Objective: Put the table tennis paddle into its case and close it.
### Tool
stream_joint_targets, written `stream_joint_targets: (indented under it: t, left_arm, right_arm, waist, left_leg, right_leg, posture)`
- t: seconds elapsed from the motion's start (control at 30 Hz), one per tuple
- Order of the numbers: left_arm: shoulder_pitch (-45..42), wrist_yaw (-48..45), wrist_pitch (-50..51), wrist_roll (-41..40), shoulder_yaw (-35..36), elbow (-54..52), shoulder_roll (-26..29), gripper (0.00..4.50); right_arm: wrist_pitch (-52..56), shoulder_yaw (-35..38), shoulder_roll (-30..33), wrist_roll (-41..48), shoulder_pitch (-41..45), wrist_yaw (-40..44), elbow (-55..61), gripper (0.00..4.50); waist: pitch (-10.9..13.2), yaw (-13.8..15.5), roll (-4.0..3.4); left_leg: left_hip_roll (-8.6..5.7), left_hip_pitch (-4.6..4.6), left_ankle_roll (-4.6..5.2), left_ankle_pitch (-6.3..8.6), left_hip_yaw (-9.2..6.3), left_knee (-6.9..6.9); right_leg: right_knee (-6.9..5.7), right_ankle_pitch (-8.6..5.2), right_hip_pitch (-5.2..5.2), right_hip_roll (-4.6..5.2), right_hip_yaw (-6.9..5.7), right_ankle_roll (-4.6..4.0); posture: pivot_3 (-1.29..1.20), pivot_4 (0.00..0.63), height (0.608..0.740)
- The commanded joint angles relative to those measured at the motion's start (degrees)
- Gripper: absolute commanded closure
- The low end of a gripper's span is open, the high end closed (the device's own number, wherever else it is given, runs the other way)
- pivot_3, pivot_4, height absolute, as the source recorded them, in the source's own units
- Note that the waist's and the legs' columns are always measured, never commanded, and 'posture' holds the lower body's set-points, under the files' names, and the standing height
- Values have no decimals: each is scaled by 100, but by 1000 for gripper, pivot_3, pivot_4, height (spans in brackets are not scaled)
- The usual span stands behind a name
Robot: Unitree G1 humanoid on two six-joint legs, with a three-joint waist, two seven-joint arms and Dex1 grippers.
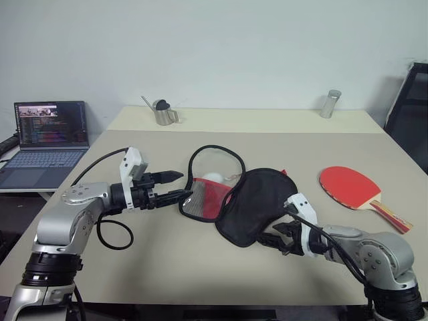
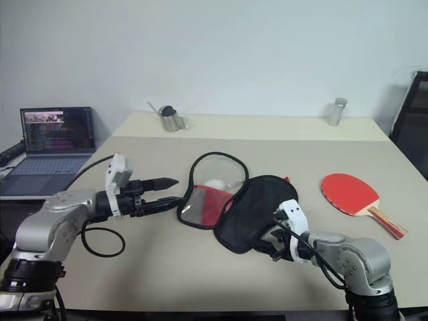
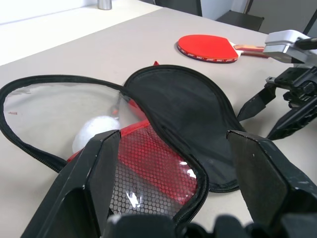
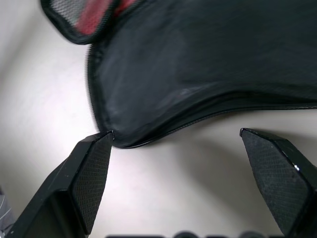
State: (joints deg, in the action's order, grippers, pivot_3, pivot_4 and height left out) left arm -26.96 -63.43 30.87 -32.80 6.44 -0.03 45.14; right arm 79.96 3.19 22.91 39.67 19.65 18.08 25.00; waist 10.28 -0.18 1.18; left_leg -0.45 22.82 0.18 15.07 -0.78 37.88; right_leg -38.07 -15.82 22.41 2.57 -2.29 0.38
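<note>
The left gripper (image 1: 179,186) hangs above the table (image 1: 200,267) with its two black fingers spread apart and nothing between them, the tips pointing at the near edge of the case (image 1: 234,197). The right gripper (image 4: 188,163) sits low at the case's black flap, its jaws wide and empty too — one fingertip (image 4: 101,144) is right at the flap's zip edge, though whether it actually touches I cannot tell.

The case lies unzipped in the middle of the table, its black half folded over to the right, its red mesh half to the left under a clear panel ringed by a black zip. A white ball (image 3: 94,131) shows dimly through that panel; the flap hides whatever else is inside.

The table tennis paddle (image 1: 348,188) lies red face up well to the right of the case — outside it, handle pointing toward the table's near right edge.

Farther back stand a small metal pitcher (image 1: 162,112) and a metal cylinder (image 1: 330,103). A laptop (image 1: 50,137), screen lit, sits off the table's left side.
</note>
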Motion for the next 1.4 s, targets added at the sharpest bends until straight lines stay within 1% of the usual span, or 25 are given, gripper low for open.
stream_joint_targets:
  t: [0.03,0.3,0.4,0.5,0.77,0.9,1.1,1.4]
  left_arm:
    - [-187,-74,-3,-19,57,-43,44,777]
    - [-208,-98,23,-6,83,-77,56,777]
    - [-187,-95,39,-16,86,-129,60,757]
    - [-153,-139,9,19,54,-158,89,757]
    - [13,-273,66,-6,-30,-374,118,757]
    - [55,-260,71,5,-88,-456,73,757]
    - [5,-316,-64,119,-235,-401,41,757]
    - [-179,-434,-218,300,-366,-206,-8,757]
  right_arm:
    - [-354,-52,-173,-129,214,-33,-134,0]
    - [-713,-243,-508,-352,469,-119,-362,0]
    - [-727,-264,-506,-374,470,-109,-355,570]
    - [-605,-203,-420,-325,448,-42,-323,1622]
    - [-132,341,-177,-110,519,103,-582,4460]
    - [6,522,-27,-91,645,222,-770,4460]
    - [15,468,601,-135,852,659,-1205,4460]
    - [-517,-113,1701,-499,1301,1556,-2228,4460]
  waist:
    - [0,-1,0]
    - [0,-7,-1]
    - [0,-6,-1]
    - [0,-5,-1]
    - [0,-2,-1]
    - [0,-4,-1]
    - [1,0,-1]
    - [2,2,1]
  left_leg:
    - [0,-1,0,0,0,0]
    - [1,0,0,0,0,0]
    - [1,0,0,0,0,-1]
    - [1,0,0,0,0,-1]
    - [1,0,0,0,0,0]
    - [1,0,0,0,0,-1]
    - [1,1,0,0,1,0]
    - [0,1,1,0,3,0]
  right_leg:
    - [-1,0,0,-1,-1,0]
    - [-2,0,1,-3,1,0]
    - [-2,0,2,-3,1,0]
    - [-1,0,1,-2,1,0]
    - [-1,0,1,-2,2,-1]
    - [-2,0,1,-2,2,-1]
    - [-1,0,1,-2,2,-1]
    - [0,0,1,-3,2,-1]
  posture:
    - [0,150,740]
    - [0,150,740]
    - [0,150,740]
    - [0,150,740]
    - [0,150,740]
    - [0,150,740]
    - [0,150,740]
    - [0,150,740]
